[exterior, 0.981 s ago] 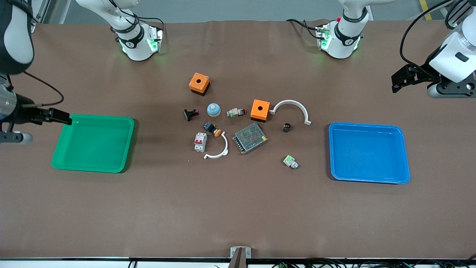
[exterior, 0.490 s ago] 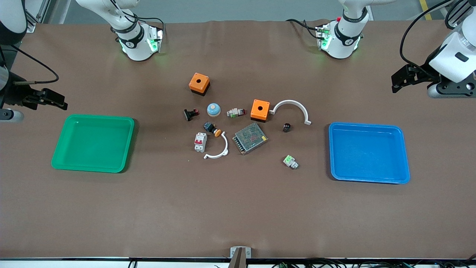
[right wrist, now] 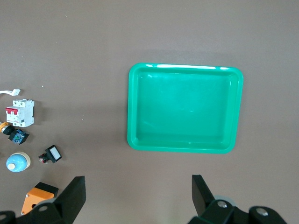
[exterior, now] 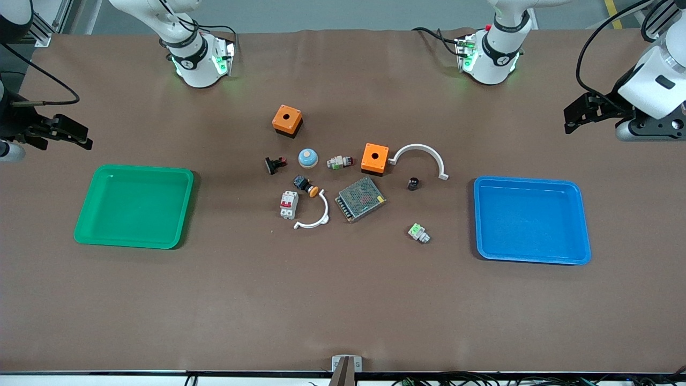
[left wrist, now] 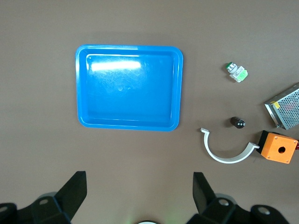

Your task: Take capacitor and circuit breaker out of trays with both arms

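Lying on the counter [exterior: 343, 300]: two trays, green [exterior: 134, 206] and blue [exterior: 531, 220]; two orange boxes [exterior: 287, 120]; two white arcs [exterior: 420, 156]; one breaker [exterior: 289, 205]; one capacitor [exterior: 413, 183].

A brown matte worktop [exterior: 343, 300] fills nearly the whole front view, evenly lit from above (its covering shows faint creases). Along its upper edge runs a strip of grey floor [exterior: 343, 15]; dark cables [exterior: 482, 379] trail along the lower edge.

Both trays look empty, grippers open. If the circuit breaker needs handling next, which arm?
Right, probably. The circuit breaker lies toward the green tray, the right gripper's end; the left gripper waits near the blue tray.
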Action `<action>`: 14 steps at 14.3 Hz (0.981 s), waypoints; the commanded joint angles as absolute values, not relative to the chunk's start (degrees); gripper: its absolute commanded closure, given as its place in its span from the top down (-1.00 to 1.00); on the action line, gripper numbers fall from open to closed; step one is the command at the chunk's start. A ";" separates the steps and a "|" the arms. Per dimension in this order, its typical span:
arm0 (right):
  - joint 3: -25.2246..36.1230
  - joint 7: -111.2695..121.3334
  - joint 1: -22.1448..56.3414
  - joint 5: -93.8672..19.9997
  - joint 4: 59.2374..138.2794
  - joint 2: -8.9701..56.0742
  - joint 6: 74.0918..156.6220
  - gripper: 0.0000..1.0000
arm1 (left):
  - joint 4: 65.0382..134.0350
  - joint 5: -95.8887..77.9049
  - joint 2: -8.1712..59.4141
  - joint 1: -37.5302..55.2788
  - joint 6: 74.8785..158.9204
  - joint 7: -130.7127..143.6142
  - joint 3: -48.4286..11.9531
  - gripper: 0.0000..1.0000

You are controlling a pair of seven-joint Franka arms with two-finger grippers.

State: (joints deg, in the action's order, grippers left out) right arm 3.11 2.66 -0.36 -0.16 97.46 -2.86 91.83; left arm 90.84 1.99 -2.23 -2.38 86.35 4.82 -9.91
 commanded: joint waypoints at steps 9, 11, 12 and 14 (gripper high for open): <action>2.55 4.57 -1.58 -1.67 99.75 -4.75 93.69 1.00 | 91.58 0.70 -3.52 -2.46 86.48 4.75 -9.93 1.00; 2.55 4.75 -1.58 -1.58 99.76 -4.83 93.69 1.00 | 91.58 0.70 -3.43 -2.46 86.48 4.75 -9.93 1.00; 2.55 4.92 -1.58 -1.58 99.76 -4.83 93.78 1.00 | 91.50 0.70 -3.43 -2.46 86.48 4.75 -9.93 1.00; 2.55 4.92 -1.58 -1.67 99.76 -4.83 93.95 1.00 | 91.15 0.79 -3.08 -2.46 86.66 4.66 -9.93 1.00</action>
